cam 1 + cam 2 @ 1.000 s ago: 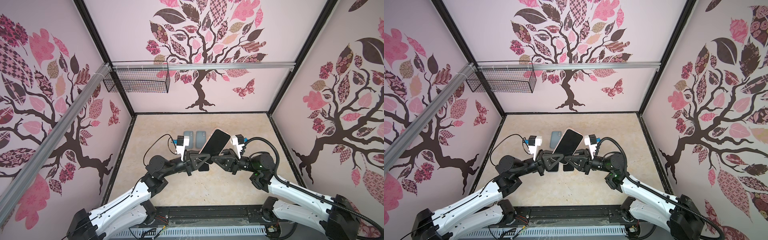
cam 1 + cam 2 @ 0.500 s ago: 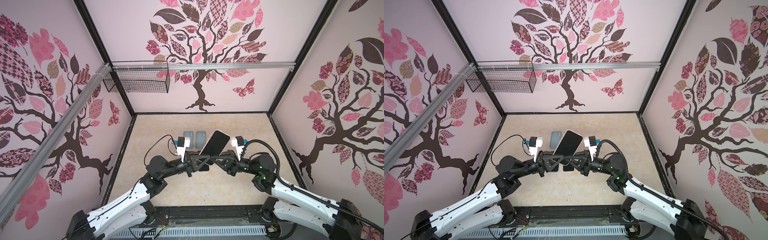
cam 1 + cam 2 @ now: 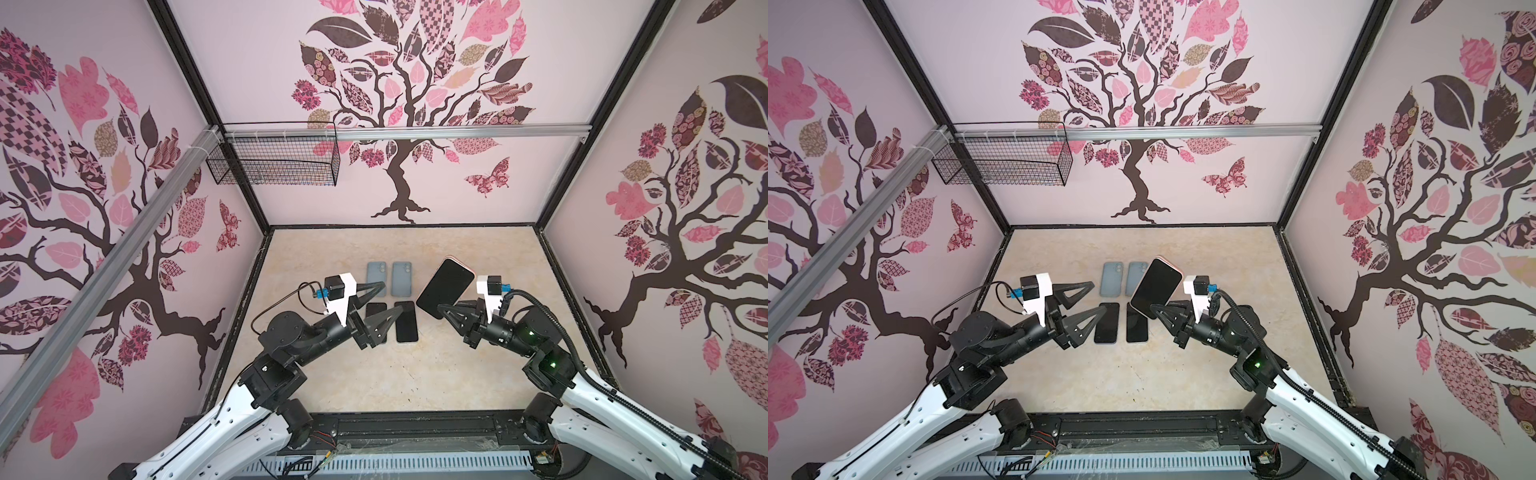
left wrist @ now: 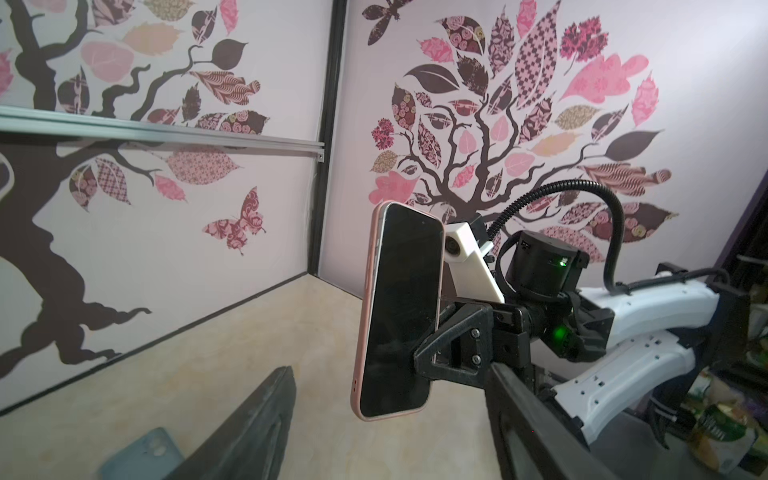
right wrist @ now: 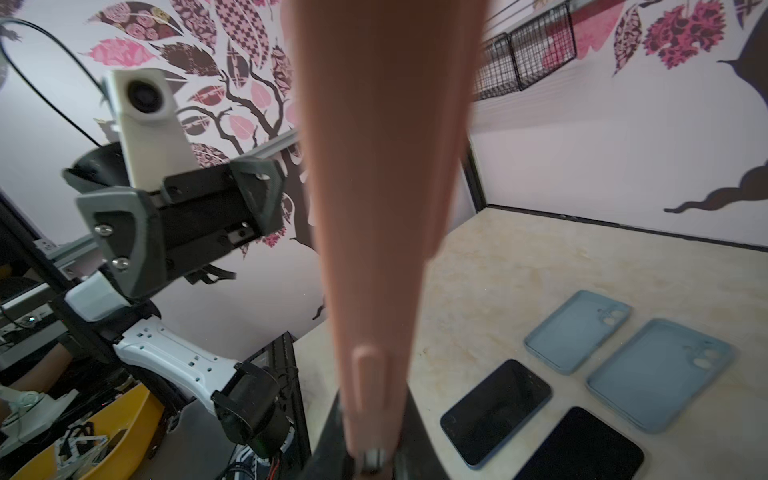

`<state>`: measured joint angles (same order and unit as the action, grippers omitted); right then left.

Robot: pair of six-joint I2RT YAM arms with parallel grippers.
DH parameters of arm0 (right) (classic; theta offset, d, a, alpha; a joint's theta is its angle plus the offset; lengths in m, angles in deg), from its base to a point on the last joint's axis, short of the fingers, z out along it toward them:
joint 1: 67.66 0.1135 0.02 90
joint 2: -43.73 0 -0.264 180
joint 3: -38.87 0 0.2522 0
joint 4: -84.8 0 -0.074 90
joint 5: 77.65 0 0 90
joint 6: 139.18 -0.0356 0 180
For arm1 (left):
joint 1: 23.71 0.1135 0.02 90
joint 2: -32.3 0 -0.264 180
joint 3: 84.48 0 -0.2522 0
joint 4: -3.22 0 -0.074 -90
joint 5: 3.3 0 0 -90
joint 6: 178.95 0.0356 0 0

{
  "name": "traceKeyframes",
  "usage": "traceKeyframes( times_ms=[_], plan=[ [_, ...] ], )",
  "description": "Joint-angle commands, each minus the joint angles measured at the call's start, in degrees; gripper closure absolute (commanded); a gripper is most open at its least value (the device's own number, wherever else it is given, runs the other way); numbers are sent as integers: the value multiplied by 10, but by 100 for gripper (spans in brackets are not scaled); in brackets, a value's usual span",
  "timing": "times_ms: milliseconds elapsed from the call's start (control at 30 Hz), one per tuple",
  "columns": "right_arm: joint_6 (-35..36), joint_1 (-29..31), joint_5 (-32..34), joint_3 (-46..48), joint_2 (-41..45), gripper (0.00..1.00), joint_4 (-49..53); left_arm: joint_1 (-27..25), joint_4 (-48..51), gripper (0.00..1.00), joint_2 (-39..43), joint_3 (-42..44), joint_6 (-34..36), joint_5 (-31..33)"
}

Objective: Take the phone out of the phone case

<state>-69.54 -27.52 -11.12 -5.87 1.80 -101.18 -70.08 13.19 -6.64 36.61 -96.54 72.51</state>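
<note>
The phone (image 3: pixel 446 286) (image 3: pixel 1156 286), with its dark screen showing, sits in a pink phone case (image 4: pixel 368 311) and is lifted off the table, tilted. My right gripper (image 3: pixel 442 309) (image 3: pixel 1154 309) is shut on its lower end; in the right wrist view the pink side edge of the case (image 5: pixel 386 208) fills the middle, clamped at the right gripper (image 5: pixel 374 449). My left gripper (image 3: pixel 391 297) (image 3: pixel 1098 297) stands open to the left of the phone, apart from it. In the left wrist view its fingers (image 4: pixel 257 419) are spread wide, with nothing between them.
On the beige table lie two empty blue cases (image 3: pixel 376 278) (image 3: pixel 401 277) and two bare black phones (image 3: pixel 376 322) (image 3: pixel 406 321), all under and between the arms. A wire basket (image 3: pixel 274 160) hangs at the back left wall below a metal rail (image 3: pixel 457 132).
My left gripper has opened, let go of the phone and drawn back to the left. My right gripper has carried the cased phone to the right.
</note>
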Motion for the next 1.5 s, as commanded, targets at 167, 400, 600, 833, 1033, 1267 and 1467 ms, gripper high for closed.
traceKeyframes(
  times_ms=[167,400,600,833,1033,1267,1467],
  plan=[
    [167,41,52,-64,11,100,138,-5,85,23,-56,-87,229,-39],
    [201,73,68,-60,22,100,138,-46,77,32,-68,-88,307,-41],
    [219,74,48,-66,20,100,135,-66,69,43,-80,-88,314,-72],
    [224,74,19,-64,27,100,126,-70,61,51,-84,-84,315,-60],
    [230,74,-1,-60,29,100,126,-70,55,52,-85,-82,313,-56],
    [228,74,-10,-64,22,100,121,-70,55,54,-91,-78,310,-65],
    [228,75,-22,-67,19,100,121,-70,53,54,-96,-75,312,-58]
  ],
)
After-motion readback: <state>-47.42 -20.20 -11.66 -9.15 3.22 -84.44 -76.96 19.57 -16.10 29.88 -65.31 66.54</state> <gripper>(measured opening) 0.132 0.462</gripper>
